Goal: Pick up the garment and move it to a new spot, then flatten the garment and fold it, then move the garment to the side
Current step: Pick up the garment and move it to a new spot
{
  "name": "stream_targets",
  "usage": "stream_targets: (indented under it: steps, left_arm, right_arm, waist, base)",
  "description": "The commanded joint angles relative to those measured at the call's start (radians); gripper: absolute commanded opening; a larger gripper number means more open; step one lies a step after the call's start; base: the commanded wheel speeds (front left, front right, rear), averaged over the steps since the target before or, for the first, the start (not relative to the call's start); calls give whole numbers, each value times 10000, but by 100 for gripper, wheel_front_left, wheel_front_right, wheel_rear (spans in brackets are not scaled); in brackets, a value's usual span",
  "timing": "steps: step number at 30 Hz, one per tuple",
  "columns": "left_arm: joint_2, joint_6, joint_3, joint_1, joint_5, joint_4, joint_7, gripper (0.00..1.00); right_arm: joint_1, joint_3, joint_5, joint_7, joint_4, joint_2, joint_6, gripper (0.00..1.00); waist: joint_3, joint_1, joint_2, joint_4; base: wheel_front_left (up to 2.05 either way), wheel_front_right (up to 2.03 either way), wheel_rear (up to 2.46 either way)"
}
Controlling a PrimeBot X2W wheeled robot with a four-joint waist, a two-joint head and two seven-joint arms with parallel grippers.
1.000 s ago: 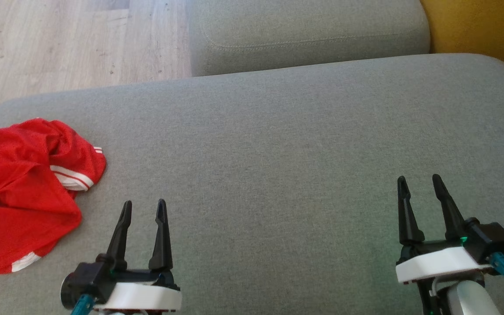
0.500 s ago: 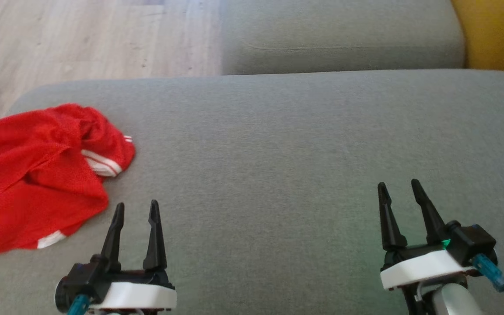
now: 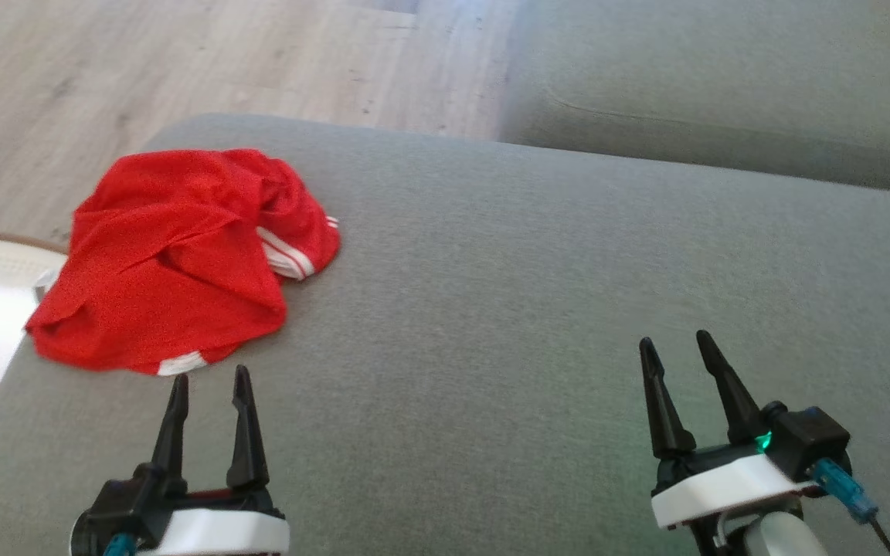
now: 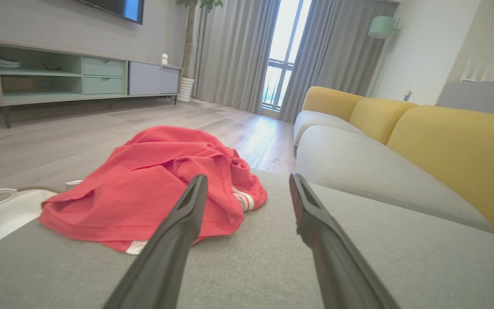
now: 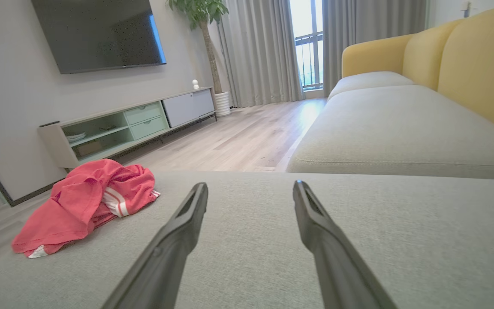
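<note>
garment (image 3: 182, 255): lying crumpled at the sofa's (image 3: 491, 309) left end
left gripper (image 3: 210, 374): hovering just beside it, jaws spread wide, gripping nothing
right gripper (image 3: 674, 338): hanging well apart from it, jaws wide too, empty

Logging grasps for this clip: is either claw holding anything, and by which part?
Nothing is held. The left claw and right claw both stand open and empty; the red garment lies crumpled on the grey cushion, apart from both.

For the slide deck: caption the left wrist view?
Left gripper, jaws open, just short of the crumpled red garment on the grey cushion.
</note>
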Motion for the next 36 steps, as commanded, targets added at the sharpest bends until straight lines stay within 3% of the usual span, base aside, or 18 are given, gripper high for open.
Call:
stream_targets:
  steps: [1,13,22,26,30,33,36]
  left_arm:
    - [-20,-8,413,-235,120,-276,-95,100]
    - [-20,-44,781,-31,310,-421,-95,100]
    - [-20,7,1064,-234,250,-596,-95,100]
    - [48,-178,1455,-782,483,-603,-95,100]
    - [543,-428,1935,-1927,736,-343,-95,100]
    - [1295,-681,1981,-3077,864,466,-38,100]
    - [2155,-898,1762,-4465,956,1478,682,100]
  right_arm:
    - [-172,297,75,-109,-269,-73,77,100]
    - [-129,529,280,-109,-241,-73,77,100]
    - [-372,509,190,-109,-359,-73,77,100]
    - [-609,322,28,-109,-534,-73,77,100]
    - [-929,16,-247,-109,-728,-73,77,100]
    - [-1185,-170,-521,-109,-853,-73,77,100]
    - [-1453,-398,-776,-109,-1008,-73,77,100]
  waist:
    - [-134,0,0,385]
    - [-231,0,0,972]
    - [279,0,0,675]
    - [885,0,0,446]
    - [1620,0,0,220]
    - [2203,0,0,22]
    - [2803,0,0,-152]
  base:
    - [0,0,0]
    - [0,0,0]
    - [0,0,0]
    - [0,0,0]
    - [0,0,0]
    - [0,0,0]
    - [0,0,0]
